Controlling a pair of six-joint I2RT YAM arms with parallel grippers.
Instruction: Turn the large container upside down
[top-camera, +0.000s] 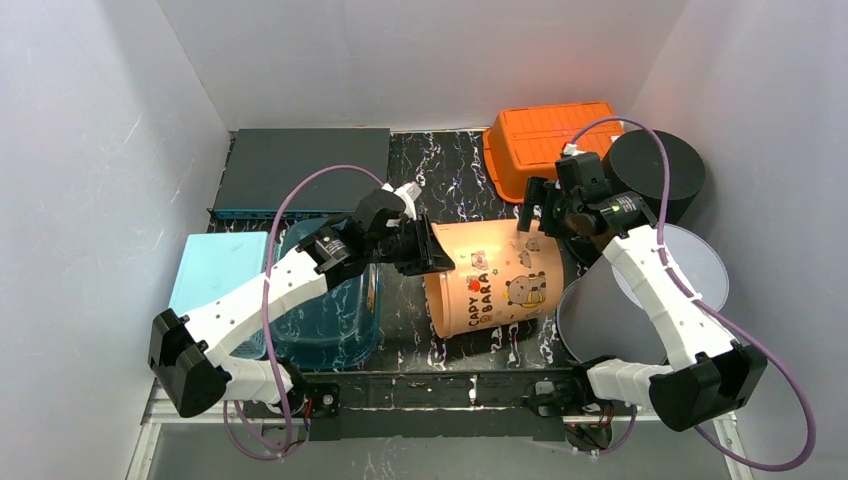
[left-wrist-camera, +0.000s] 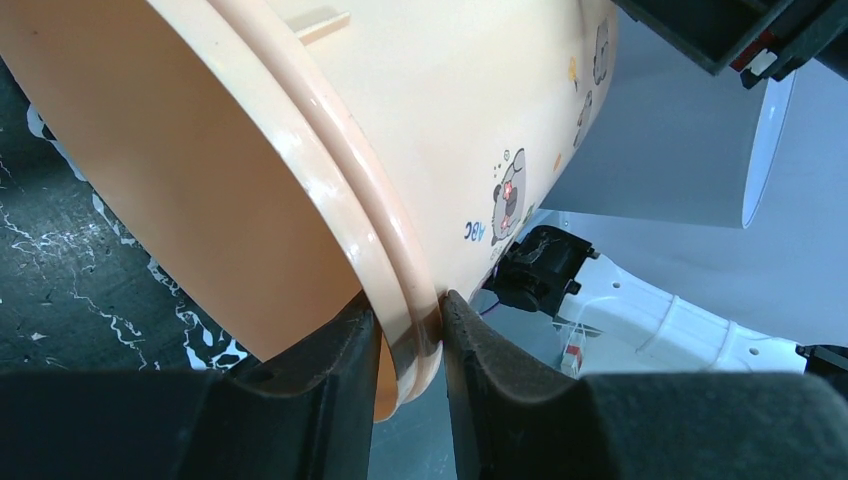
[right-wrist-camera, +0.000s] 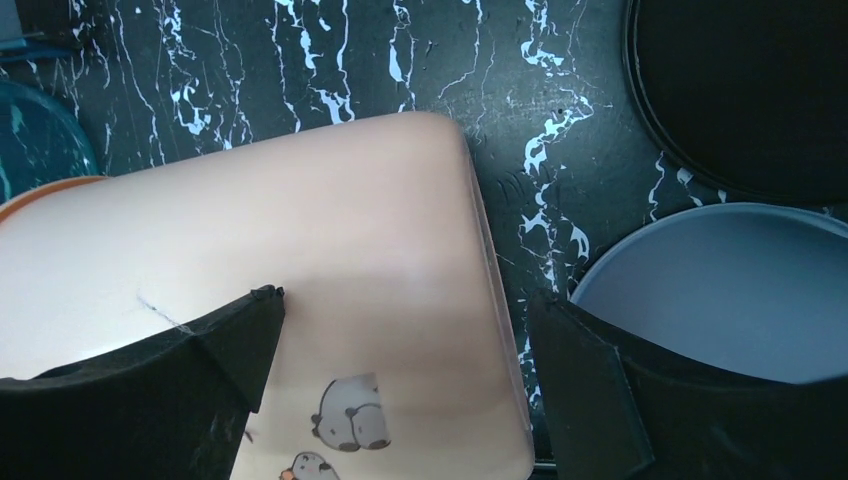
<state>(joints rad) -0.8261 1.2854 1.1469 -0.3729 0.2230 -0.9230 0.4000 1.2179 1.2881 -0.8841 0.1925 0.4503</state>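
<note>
Bench (top-camera: 450, 165) is black marble and crowded. Bucket (top-camera: 495, 280) is the large container. It lies on its side mid-bench, mouth facing left, base facing right, between the blue tub (top-camera: 340, 320) and the tall grey bucket. The orange bin (top-camera: 550, 135) sits behind it. We cannot tell whether its lower wall rests on the bench or hangs just off it.

Left claw (left-wrist-camera: 410, 315) is clamped on the bucket's rim (left-wrist-camera: 395, 290), one pad inside the mouth and one outside. Right claw (right-wrist-camera: 400, 320) is spread wide over the base end, one finger above the wall and the other past the base edge. It grips nothing.

We judge the bucket to be thin plastic: light, fairly stiff at the rolled rim, flexy in the wall, and glossy, so slippery. The rim is the best hold because the lip stops the pads sliding off. A one-sided pinch may let it swing, so the right claw should steady the base edge during the flip. Roughly halfway, we think.
</note>
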